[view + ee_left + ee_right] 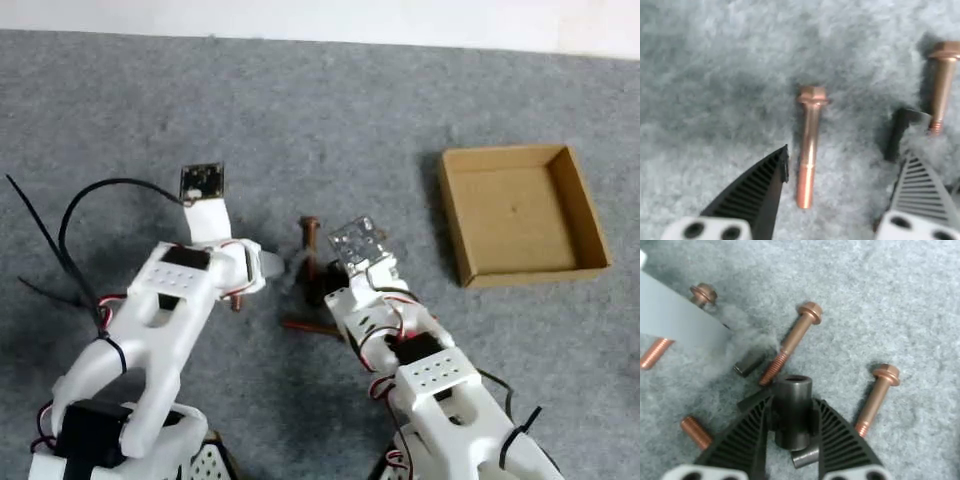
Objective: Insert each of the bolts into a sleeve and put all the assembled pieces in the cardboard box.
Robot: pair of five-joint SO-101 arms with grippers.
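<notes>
My left gripper (846,152) hangs open low over the grey mat, and a copper bolt (809,145) lies between its fingers, nearer the black one. A second bolt (942,82) and a dark sleeve (897,132) lie just past the pale finger. My right gripper (792,400) is shut on a black sleeve (792,412), bore facing outward. The threaded end of a bolt (792,340) lies right in front of that bore. More bolts (877,397) and a loose sleeve (747,365) lie around it. The two grippers (265,268) (315,285) meet mid-table.
The cardboard box (455,215) sits at the right, holding nothing, well apart from both arms. Bolts (308,240) (305,325) lie scattered between the arms. The left arm's pale finger (675,320) crosses over a bolt in the right wrist view. Open mat lies beyond the arms.
</notes>
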